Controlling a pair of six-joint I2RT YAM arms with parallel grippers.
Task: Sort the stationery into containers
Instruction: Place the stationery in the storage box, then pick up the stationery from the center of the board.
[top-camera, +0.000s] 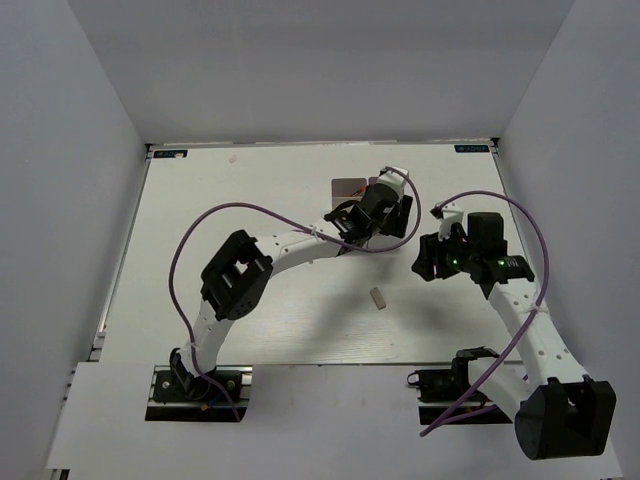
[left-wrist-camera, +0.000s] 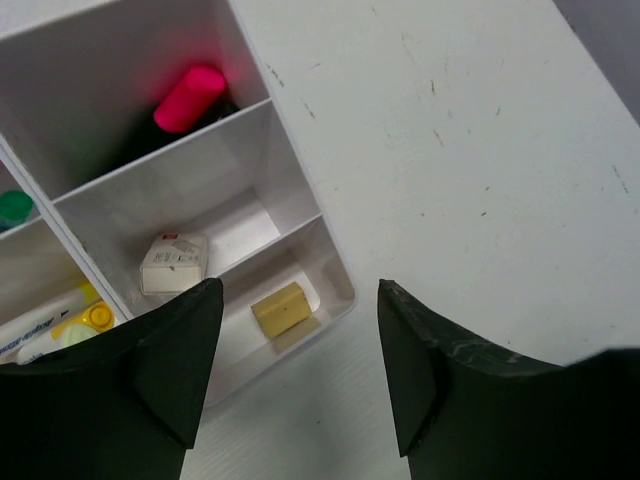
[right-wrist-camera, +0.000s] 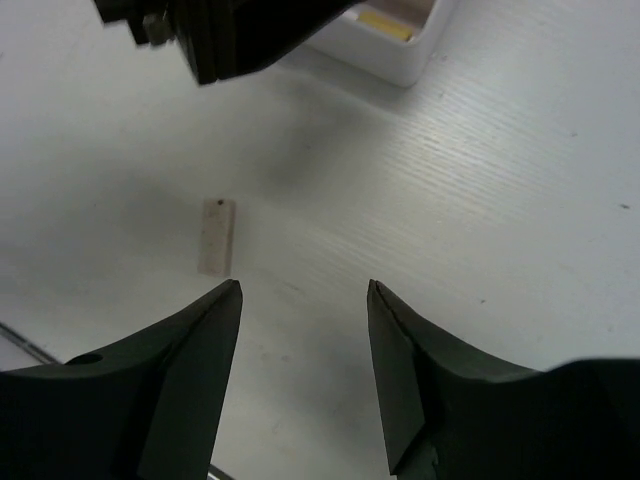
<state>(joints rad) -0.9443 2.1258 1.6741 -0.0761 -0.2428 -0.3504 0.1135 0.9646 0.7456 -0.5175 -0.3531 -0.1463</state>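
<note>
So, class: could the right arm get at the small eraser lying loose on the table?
Probably yes: the right gripper is open and empty, and the eraser lies alone on bare table just ahead of it, nothing between.

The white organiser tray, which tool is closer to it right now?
Left. The left tool hangs at one corner of the tray, with its compartments just ahead. The right tool is off to the side over the table, near a loose eraser.
</note>
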